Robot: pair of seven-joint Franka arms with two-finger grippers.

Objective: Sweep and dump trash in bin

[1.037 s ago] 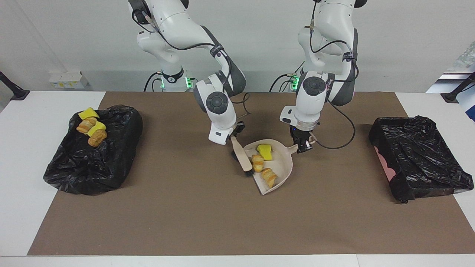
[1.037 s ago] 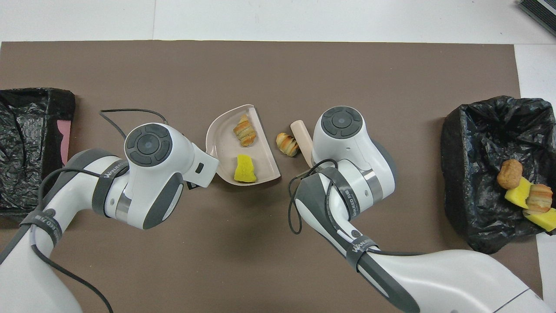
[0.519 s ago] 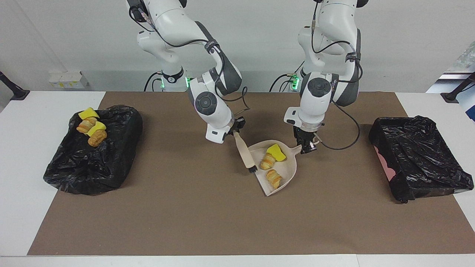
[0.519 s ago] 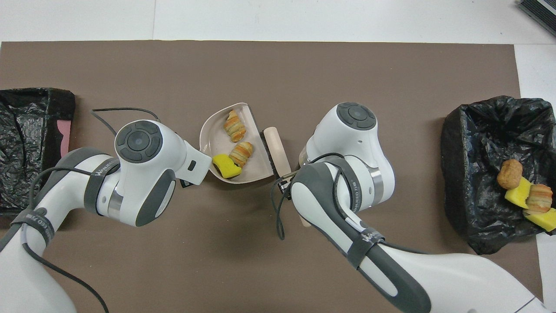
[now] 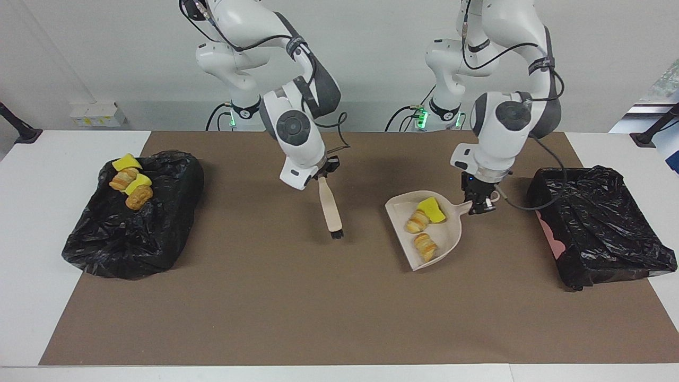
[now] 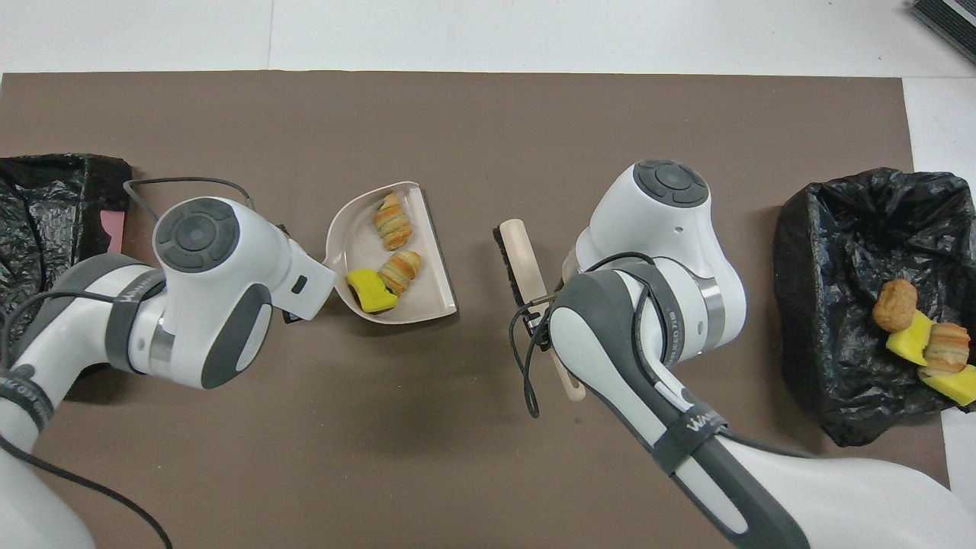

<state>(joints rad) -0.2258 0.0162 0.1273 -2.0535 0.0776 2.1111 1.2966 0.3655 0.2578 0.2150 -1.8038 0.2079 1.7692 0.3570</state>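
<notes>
My left gripper [image 5: 479, 203] is shut on the handle of the beige dustpan [image 5: 446, 234], holding it low over the mat between the table's middle and the black-lined bin [image 5: 610, 233] at the left arm's end. In the pan lie a yellow sponge chunk [image 5: 431, 210] and two croissants [image 5: 417, 221] [image 5: 425, 245]; the overhead view shows the pan [image 6: 352, 242] too. My right gripper [image 5: 324, 172] is shut on the beige brush [image 5: 330, 207], which hangs bristles down just over the mat's middle.
A second black-lined bin [image 5: 138, 233] stands at the right arm's end. On its edge nearer the robots lie two yellow sponge chunks [image 5: 126, 162], a croissant [image 5: 123, 179] and a brown nugget [image 5: 139, 199]. A brown mat [image 5: 265, 307] covers the table.
The brush pushed the last croissant into the pan. Then my left gripper carried the loaded pan toward the left arm's end, and my right gripper drew the brush back toward the right arm's end.
</notes>
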